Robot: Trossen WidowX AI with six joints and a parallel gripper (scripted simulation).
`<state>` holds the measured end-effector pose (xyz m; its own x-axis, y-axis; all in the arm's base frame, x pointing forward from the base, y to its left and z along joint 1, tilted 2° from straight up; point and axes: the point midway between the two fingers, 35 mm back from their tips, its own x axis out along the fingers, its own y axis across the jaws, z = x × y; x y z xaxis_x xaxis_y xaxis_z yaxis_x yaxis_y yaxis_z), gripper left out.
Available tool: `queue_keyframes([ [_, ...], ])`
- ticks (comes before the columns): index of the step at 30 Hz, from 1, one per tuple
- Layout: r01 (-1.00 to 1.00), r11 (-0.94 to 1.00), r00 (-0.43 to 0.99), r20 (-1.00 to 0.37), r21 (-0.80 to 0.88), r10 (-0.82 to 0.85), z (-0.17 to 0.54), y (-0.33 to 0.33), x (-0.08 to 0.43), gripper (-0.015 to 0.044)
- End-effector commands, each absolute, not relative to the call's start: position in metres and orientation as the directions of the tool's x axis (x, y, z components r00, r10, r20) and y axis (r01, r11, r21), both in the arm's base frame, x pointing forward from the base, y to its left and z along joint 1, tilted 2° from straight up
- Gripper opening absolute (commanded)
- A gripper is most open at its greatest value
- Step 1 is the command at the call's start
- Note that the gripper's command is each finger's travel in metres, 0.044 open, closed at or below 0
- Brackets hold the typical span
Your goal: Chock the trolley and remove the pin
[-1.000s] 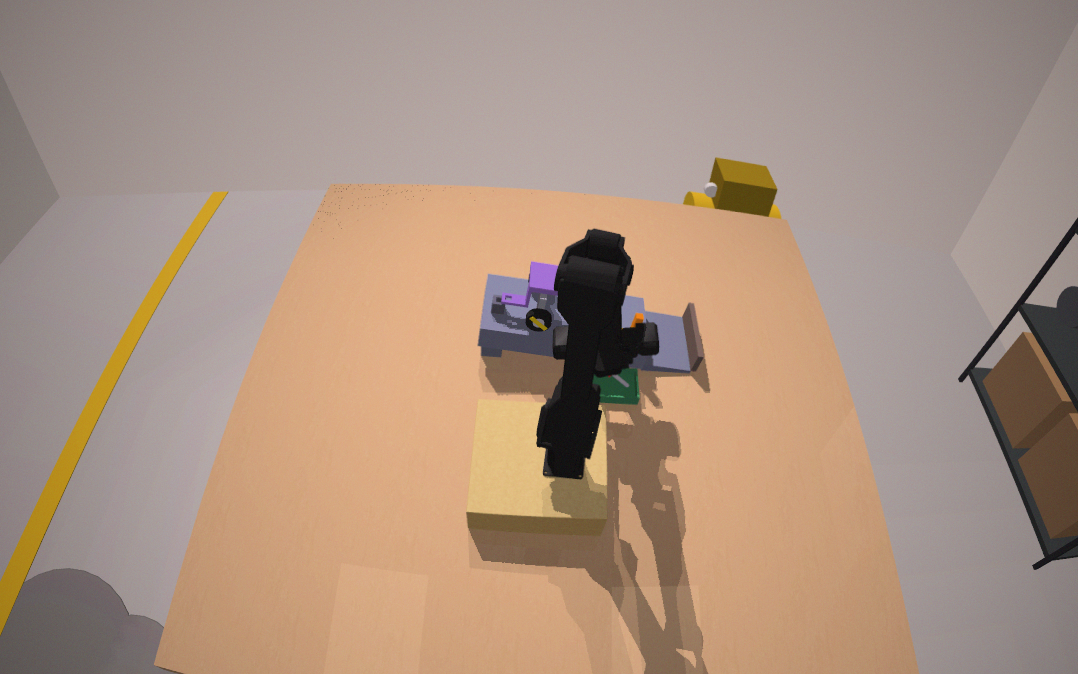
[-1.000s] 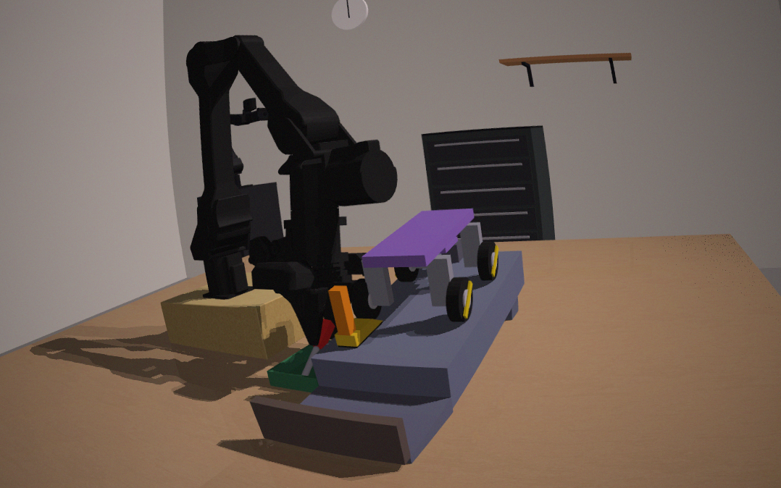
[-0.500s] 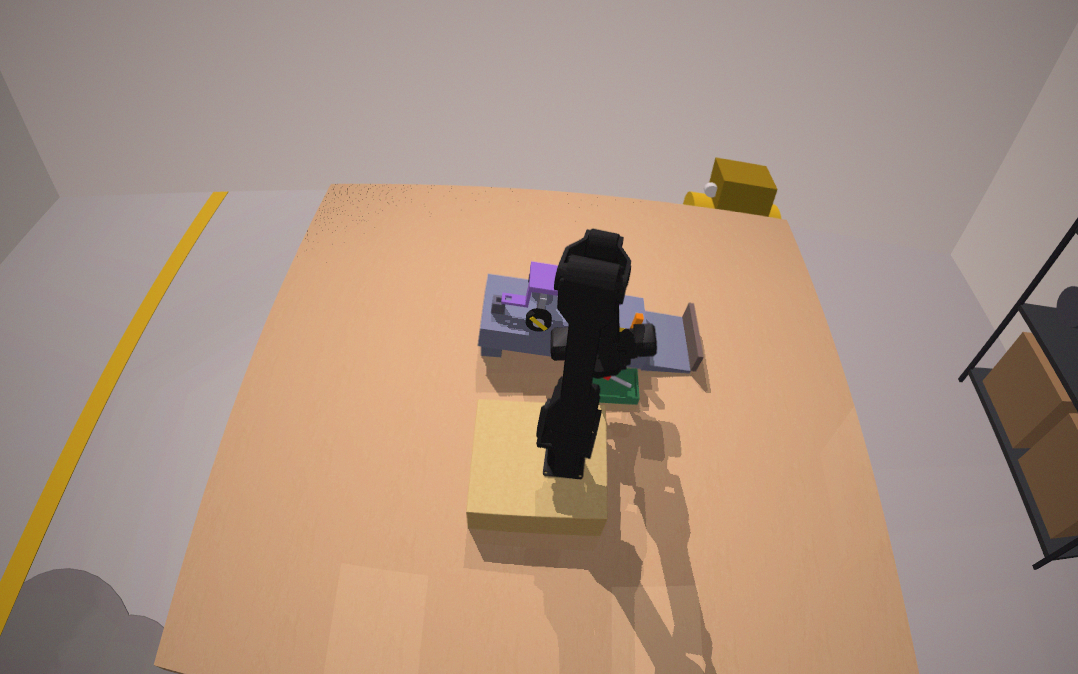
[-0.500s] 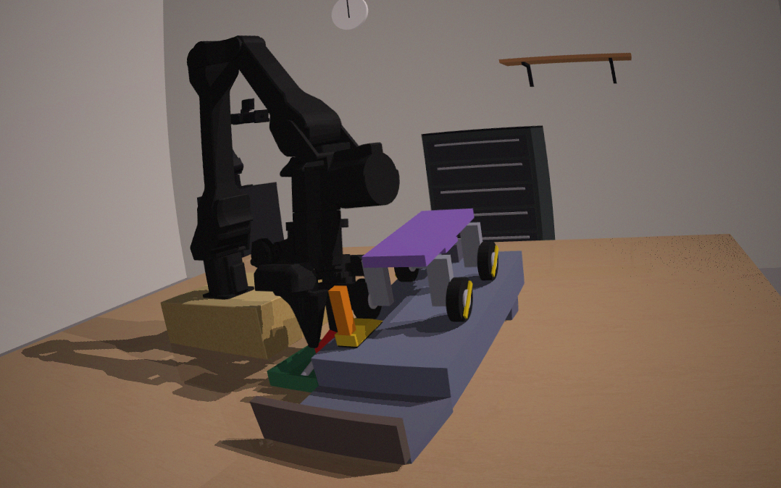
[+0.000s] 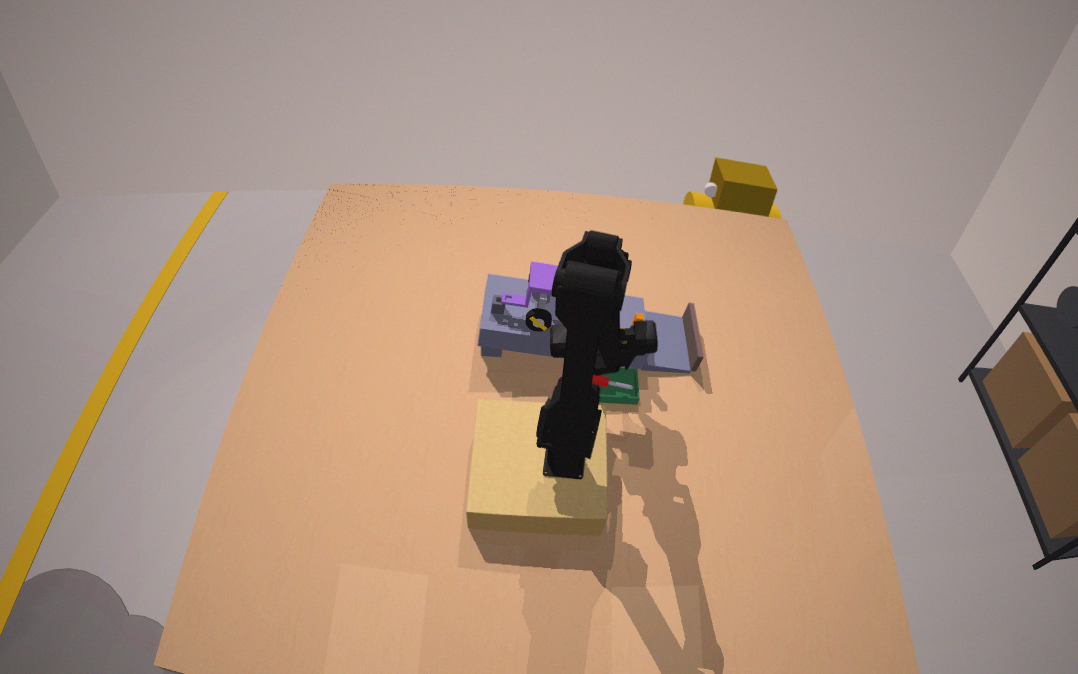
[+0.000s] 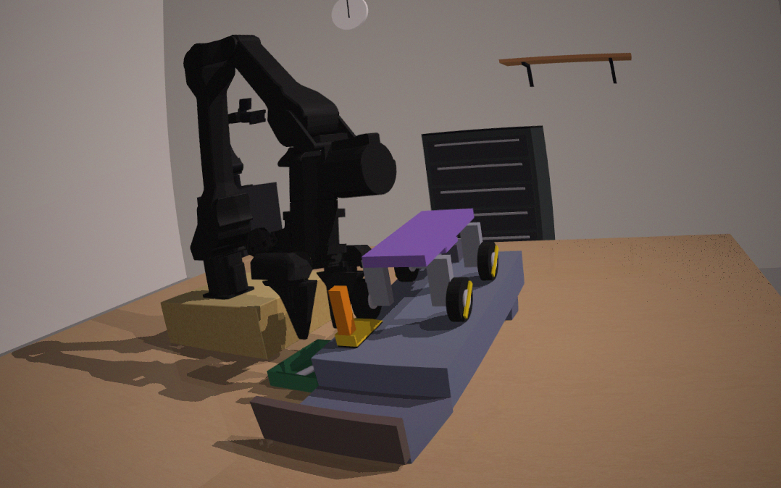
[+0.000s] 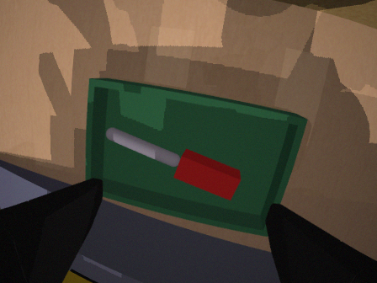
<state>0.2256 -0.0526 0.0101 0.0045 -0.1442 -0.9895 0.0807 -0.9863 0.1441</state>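
Note:
The stop pin (image 5: 601, 381) (image 7: 208, 174) lies flat in the green tray (image 5: 628, 399) (image 6: 290, 379) (image 7: 89, 135), its red head and silver shaft on the tray floor. My gripper (image 6: 318, 331) (image 7: 187, 202) is open and empty above the tray, beside the ramp; its fingertips are hidden in the top view. The trolley (image 5: 542, 277) (image 6: 420, 235) with purple deck stands on the grey-blue ramp (image 5: 671, 341) (image 6: 379, 375) (image 7: 168, 236). The yellow chock (image 6: 342, 310) with orange handle sits at the downhill side of the trolley's near-left wheel; its thin end reaches the wheel, but exact contact is unclear.
A brown end board (image 5: 694, 337) (image 6: 331, 431) stands at the ramp's low end. A dark block (image 5: 498, 304) sits at the uphill end. My arm's base stands on a yellowish block (image 5: 508, 460) (image 6: 213, 328). The chock's handle and the trolley are close beside the fingers.

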Motion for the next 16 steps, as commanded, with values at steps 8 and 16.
queue_keyframes([
  [8, 0.072, -0.986, 0.009, -0.989, 0.15, -0.15, 0.045, -0.052, 0.222, 0.044],
  [16, 0.072, -0.986, 0.009, -0.989, 0.15, -0.15, 0.07, -0.052, 0.22, 0.044],
])
